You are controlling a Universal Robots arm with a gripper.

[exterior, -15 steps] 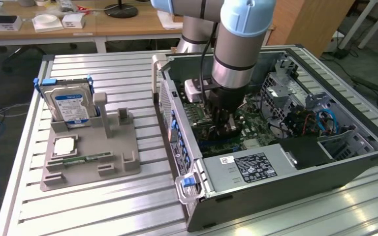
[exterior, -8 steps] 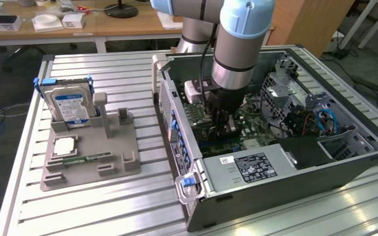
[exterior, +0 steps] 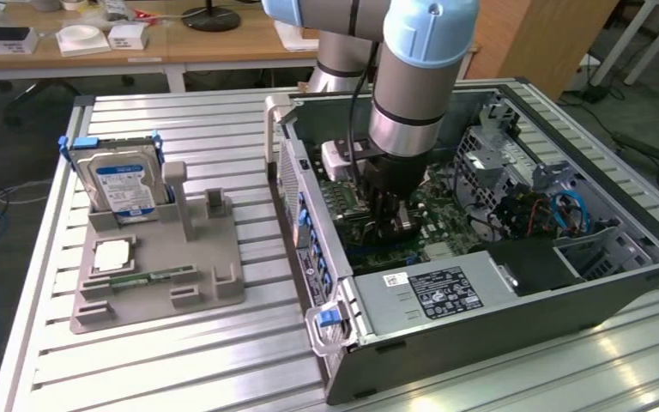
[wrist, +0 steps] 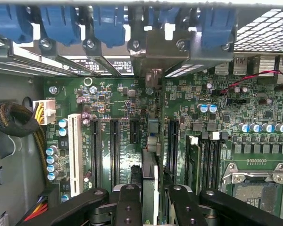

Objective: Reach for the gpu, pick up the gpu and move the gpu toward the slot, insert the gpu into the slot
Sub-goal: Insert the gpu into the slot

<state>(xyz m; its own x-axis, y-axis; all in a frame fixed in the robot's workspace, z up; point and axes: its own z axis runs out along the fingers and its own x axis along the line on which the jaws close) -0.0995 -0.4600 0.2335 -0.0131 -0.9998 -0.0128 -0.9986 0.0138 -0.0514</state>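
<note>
In the wrist view the gpu [wrist: 150,175] stands edge-on as a thin dark sliver over the green motherboard [wrist: 118,99]. Its pale metal end bracket [wrist: 166,51] sits against the case's rear wall, beside the blue latches. My gripper [wrist: 153,203] is shut on the card, one black finger [wrist: 128,207] on each flat side. The slot lies straight under the card and is hidden by it; black slots [wrist: 114,151] run parallel on both sides. In the exterior view my gripper [exterior: 389,223] reaches down into the open computer case [exterior: 306,215], low over the motherboard.
A grey fixture [exterior: 209,287] on the slatted table at the exterior view's left holds a blue-labelled hard drive [exterior: 123,184] and a green memory stick [exterior: 152,276]. Inside the case are a power supply [exterior: 444,292], a white slot [wrist: 75,153], cable bundles [wrist: 12,120] and a processor socket [wrist: 254,188].
</note>
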